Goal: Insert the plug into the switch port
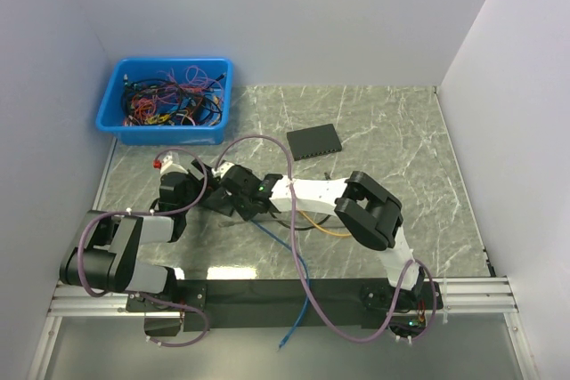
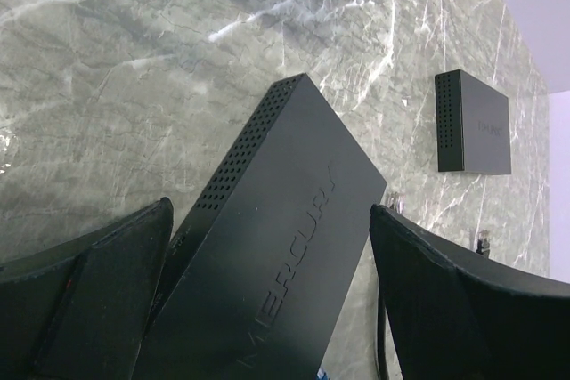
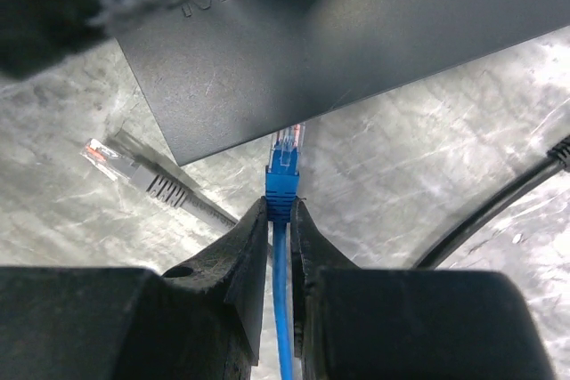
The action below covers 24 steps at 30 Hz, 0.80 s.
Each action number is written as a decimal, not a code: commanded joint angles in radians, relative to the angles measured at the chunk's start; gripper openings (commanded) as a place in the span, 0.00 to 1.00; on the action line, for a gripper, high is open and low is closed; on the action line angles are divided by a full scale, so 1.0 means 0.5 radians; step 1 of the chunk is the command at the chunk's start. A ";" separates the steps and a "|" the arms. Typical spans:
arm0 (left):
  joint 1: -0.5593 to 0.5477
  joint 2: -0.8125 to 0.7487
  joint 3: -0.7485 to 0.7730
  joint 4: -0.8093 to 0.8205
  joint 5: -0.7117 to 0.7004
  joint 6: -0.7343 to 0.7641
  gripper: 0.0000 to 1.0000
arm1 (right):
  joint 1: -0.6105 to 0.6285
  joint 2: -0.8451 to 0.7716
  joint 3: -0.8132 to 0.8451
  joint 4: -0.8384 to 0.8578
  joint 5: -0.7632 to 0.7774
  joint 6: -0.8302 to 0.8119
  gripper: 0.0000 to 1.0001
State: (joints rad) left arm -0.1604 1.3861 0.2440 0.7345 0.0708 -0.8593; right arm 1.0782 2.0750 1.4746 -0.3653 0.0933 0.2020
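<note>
Your right gripper pinches the blue cable just behind the blue plug, its jaws nearly pressed together on it. The plug's long axis runs straight out in line with the fingers, and its clear tip points away from the gripper at the near edge of the black switch; you cannot tell whether it has entered a port. Your left gripper has its jaws spread wide, one finger on either side of that switch on the marble table
</note>
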 commanded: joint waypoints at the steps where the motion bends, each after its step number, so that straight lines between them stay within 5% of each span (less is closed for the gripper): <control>1: -0.017 0.035 0.040 -0.030 0.125 0.010 0.98 | 0.009 -0.116 -0.035 0.276 0.068 -0.149 0.00; 24: -0.063 0.231 0.205 -0.055 0.303 0.129 0.95 | 0.019 -0.254 -0.216 0.454 -0.101 -0.554 0.00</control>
State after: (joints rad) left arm -0.1677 1.4761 0.3195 0.7345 0.1371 -0.8089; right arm 1.0798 2.0212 1.3701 -0.2497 0.0895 -0.0353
